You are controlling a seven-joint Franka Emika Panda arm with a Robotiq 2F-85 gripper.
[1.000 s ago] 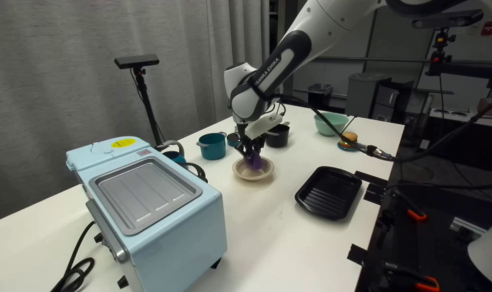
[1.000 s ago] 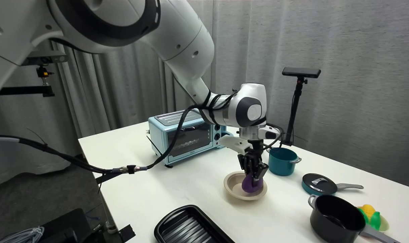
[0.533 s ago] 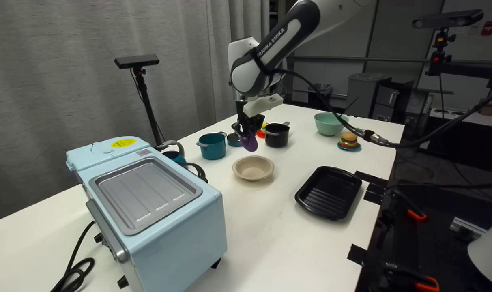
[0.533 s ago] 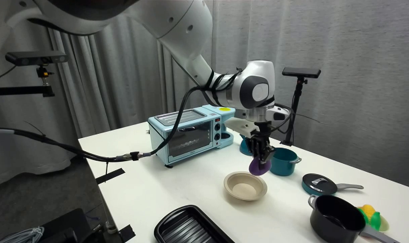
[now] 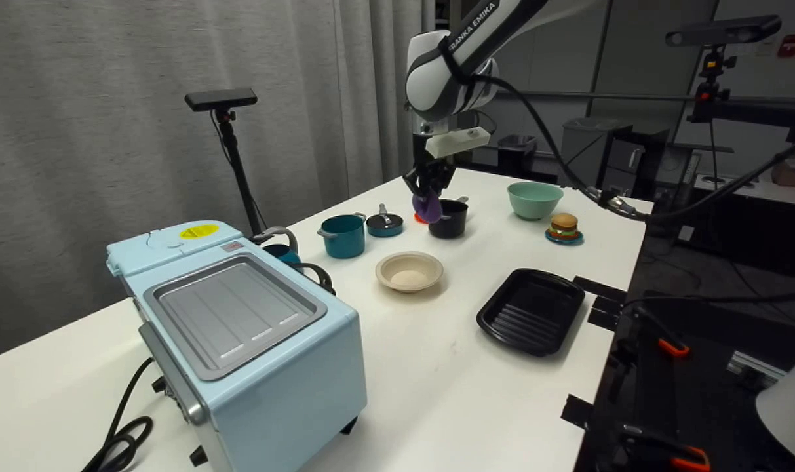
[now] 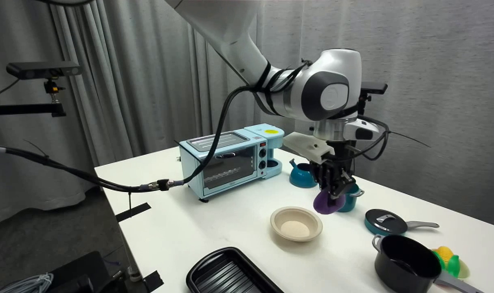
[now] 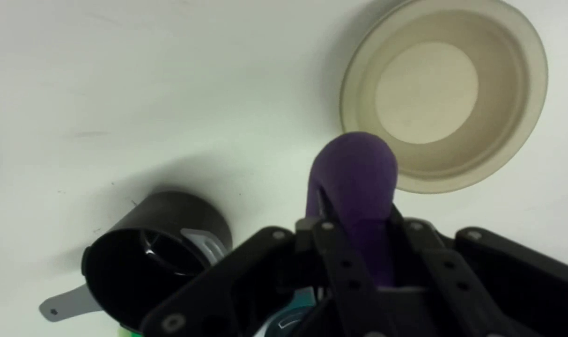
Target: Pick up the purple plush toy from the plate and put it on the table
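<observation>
My gripper [image 7: 361, 206] is shut on the purple plush toy [image 7: 351, 171], whose rounded end sticks out past the fingers. The toy hangs in the air in both exterior views [image 5: 426, 208] [image 6: 327, 203], above the table and apart from the plate. The beige plate [image 7: 426, 93] is empty and shows in both exterior views [image 5: 410, 278] [image 6: 295, 228]. In the wrist view the toy overlaps the plate's near edge. The white table [image 5: 430, 400] lies under everything and fills the wrist view background [image 7: 124, 93]. The toy's upper part is hidden between the fingers.
A black pot [image 6: 405, 260] and a teal lidded pan [image 6: 387, 223] stand near the gripper. A teal pot [image 5: 343, 237] is behind the plate. A black tray [image 5: 531, 311], a mint bowl [image 5: 535, 200], a toy burger [image 5: 563, 226] and a blue toaster oven [image 5: 240, 328] are farther off.
My gripper has lifted the purple toy up out of the plate and carried it sideways, away from the plate toward the black pot. The plate has stayed in place.
</observation>
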